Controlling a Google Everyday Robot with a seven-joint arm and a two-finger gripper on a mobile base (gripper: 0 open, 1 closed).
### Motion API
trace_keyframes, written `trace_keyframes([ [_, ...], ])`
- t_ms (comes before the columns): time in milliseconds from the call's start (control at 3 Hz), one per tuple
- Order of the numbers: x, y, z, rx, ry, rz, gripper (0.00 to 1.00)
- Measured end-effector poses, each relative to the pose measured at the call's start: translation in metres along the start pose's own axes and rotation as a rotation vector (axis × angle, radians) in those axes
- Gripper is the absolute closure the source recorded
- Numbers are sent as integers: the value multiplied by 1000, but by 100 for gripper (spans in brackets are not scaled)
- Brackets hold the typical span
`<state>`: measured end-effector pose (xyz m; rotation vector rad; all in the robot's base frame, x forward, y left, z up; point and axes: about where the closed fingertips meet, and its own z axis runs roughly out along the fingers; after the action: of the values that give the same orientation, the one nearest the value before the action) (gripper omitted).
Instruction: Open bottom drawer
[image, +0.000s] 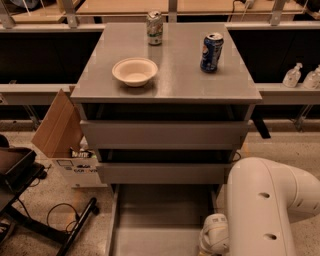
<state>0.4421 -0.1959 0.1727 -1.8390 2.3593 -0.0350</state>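
Grey cabinet (165, 134), bottom drawer (160, 215) out, end effector (214, 235) at its right edge, opening unclear.

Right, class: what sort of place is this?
Probably a lab or office: grey drawer cabinet, long desks behind, cardboard box on the floor. The gripper is low at the bottom drawer's right side.

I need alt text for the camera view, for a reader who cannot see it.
The bottom drawer of a grey cabinet stands pulled out, with the robot's gripper low at its right front corner. On the cabinet top sit a white bowl, a pale can and a blue can.
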Motion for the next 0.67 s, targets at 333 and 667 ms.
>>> trace_keyframes([
  [333,1,-3,-5,-4,-14,-8,72],
  [667,11,-11,-46,-3,-8,-64,96],
])
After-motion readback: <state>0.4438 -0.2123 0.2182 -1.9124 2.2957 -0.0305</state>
